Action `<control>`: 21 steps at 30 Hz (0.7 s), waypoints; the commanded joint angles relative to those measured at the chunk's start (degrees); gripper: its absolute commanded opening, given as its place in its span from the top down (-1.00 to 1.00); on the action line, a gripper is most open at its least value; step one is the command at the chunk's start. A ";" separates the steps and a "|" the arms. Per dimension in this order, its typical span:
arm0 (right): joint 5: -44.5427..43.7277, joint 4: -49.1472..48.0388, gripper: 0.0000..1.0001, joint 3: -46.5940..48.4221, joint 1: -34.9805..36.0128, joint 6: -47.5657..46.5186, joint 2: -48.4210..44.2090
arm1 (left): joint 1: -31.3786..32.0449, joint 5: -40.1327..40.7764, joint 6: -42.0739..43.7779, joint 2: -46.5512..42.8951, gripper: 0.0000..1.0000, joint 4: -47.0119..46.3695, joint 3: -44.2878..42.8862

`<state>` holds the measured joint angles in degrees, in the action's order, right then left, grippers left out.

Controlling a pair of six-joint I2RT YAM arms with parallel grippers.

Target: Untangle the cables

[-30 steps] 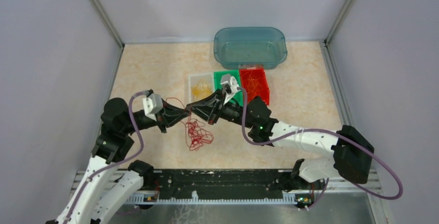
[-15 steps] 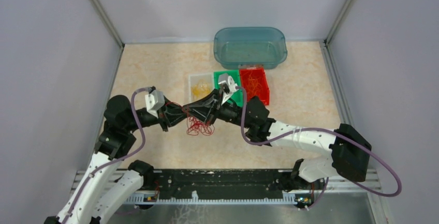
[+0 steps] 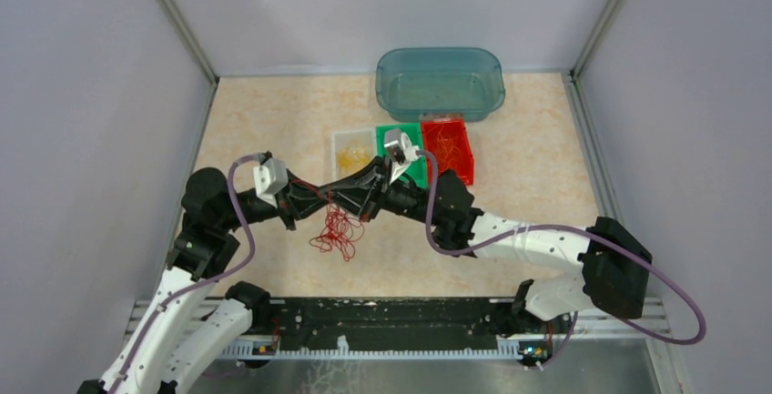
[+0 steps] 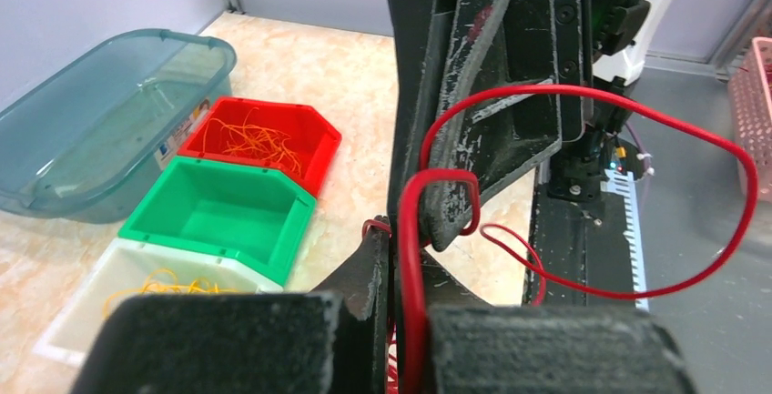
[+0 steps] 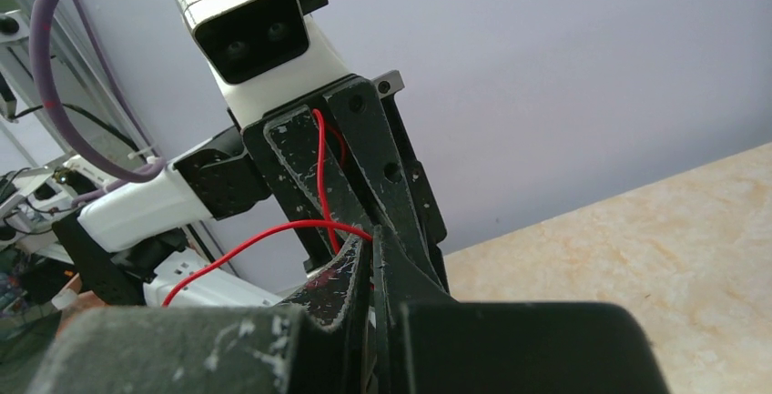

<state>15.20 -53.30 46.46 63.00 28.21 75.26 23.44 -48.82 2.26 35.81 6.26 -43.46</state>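
Left gripper (image 3: 319,197): pressed together, one red strand nipped between its fingers (plain in the left wrist view). Right gripper (image 3: 341,192): also pressed together, tip to tip with the left; a red strand runs into its tip and loops round it, so it reads as pinching the same bundle.

The cables (image 3: 333,232): a red clump dangling at 6 o'clock from the meeting tips, over mid-table (image 3: 273,121); I cannot tell whether it touches. One big loop of it arcs free in the left wrist view.

At 1 o'clock from the tips: white bin (image 3: 335,153) with some yellow strands, green bin (image 3: 387,132) bare, red bin (image 3: 470,153) with orange strands. Teal tub (image 3: 496,94) beyond, at 1 to 2.

Progress, by judgement: yellow and orange look sorted out. The red clump is still knotted, and that is most of the work left.
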 commanded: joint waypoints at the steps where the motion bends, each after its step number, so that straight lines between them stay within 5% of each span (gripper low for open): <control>1: 1.53 -2.91 1.00 3.26 1.25 1.04 0.39 | 0.11 -5.24 -0.50 -0.19 0.97 -2.06 -0.47; 6: 1.04 -2.46 1.00 3.20 1.25 0.63 -0.12 | 0.10 -3.90 1.62 -1.90 0.69 -0.64 0.01; 21: -0.90 0.23 1.00 2.45 1.07 -1.69 -2.46 | 0.13 2.16 6.50 -6.89 0.75 0.02 0.66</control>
<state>14.41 -52.29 47.00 63.59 27.27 74.91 23.44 -47.53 6.15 30.59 6.50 -42.68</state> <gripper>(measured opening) 0.009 0.115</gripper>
